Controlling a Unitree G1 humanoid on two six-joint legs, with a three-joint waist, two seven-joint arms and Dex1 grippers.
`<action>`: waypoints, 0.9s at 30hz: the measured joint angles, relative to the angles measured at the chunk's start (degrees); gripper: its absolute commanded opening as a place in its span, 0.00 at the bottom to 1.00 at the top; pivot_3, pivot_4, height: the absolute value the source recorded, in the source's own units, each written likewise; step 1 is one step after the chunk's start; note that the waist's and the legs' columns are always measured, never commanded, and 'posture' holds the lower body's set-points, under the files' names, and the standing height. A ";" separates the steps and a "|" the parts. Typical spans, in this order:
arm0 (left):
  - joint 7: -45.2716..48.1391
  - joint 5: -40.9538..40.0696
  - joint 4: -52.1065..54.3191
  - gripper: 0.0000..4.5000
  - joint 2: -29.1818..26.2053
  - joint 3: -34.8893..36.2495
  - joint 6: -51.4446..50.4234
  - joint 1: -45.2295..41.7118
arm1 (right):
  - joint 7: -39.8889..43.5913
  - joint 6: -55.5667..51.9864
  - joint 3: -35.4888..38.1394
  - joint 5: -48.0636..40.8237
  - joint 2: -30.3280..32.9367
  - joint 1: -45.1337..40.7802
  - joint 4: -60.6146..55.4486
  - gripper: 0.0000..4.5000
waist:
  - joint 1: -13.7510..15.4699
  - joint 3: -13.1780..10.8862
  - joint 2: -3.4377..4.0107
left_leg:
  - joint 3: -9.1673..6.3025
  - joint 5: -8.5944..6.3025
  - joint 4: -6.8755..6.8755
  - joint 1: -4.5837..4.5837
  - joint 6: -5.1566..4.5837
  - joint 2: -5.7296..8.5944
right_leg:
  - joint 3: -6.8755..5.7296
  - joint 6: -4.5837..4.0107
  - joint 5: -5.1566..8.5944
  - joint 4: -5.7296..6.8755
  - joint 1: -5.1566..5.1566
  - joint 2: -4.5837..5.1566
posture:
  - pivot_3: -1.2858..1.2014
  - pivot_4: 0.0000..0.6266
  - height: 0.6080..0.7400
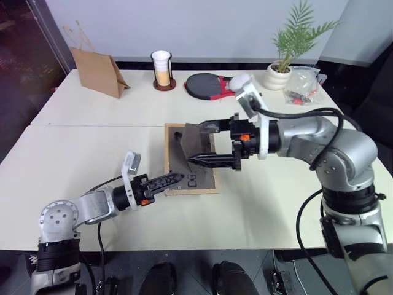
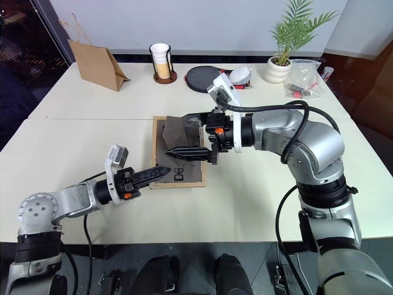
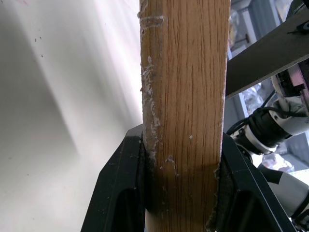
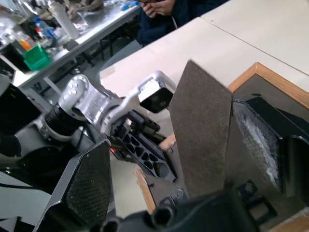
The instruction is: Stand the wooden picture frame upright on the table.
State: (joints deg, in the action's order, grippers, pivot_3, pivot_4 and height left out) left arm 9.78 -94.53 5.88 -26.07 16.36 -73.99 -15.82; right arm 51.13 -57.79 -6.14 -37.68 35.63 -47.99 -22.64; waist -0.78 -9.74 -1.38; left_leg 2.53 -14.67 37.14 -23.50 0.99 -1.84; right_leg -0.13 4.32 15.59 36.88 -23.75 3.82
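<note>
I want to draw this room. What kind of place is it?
Probably a lab or workshop: a big table, a cluttered workbench with a person beside it, and a robot arm at work.

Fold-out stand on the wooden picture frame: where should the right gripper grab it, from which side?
Judging by its pose, take the dark grey fold-out stand by its raised free edge, coming in from the robot's right with one finger on each face. It is lifted off the light-wood frame, which lies face down with the left gripper clamping its left rim. The right gripper is open around it.

Grainy wooden picture frame (image 1: 169, 161); matt, smooth table (image 1: 73, 153).
</note>
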 measured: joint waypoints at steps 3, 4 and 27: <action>-1.34 -2.42 1.29 0.23 -1.01 -0.92 1.58 0.53 | -0.58 8.16 -3.01 7.87 3.85 1.01 1.02 0.99 | -0.02 -0.01 0.02 | 0.02 0.00 -0.01 -0.01 0.00 0.01 | 0.01 -0.03 0.02 -0.02 -0.02 0.00 | 0.52 0.24 1.00; -1.58 -3.37 1.85 0.23 -1.26 -1.53 2.02 0.80 | -0.34 12.13 -3.94 11.07 5.82 1.39 1.90 0.99 | 0.00 -0.02 0.03 | 0.03 0.00 -0.02 -0.01 0.00 0.01 | 0.01 -0.10 0.05 -0.04 -0.02 0.00 | 0.52 0.24 1.00; -1.17 -10.70 1.97 0.23 -6.67 -6.39 8.26 2.87 | -36.63 106.36 -14.35 78.05 0.36 3.47 38.07 0.88 | 0.01 -0.05 0.04 | 0.22 0.29 0.06 0.07 0.46 -0.01 | 0.02 0.06 -0.03 -0.24 0.17 -0.29 | 0.52 0.24 1.00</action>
State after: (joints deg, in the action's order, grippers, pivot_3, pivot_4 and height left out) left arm 8.61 -105.23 7.85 -32.74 9.97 -65.73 -12.95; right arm 14.50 48.57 -20.48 40.37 36.00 -44.52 15.43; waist -0.77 -9.79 -1.34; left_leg 2.75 -14.38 37.20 -23.43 1.45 -1.84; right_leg -0.11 4.38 15.56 36.64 -23.58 3.53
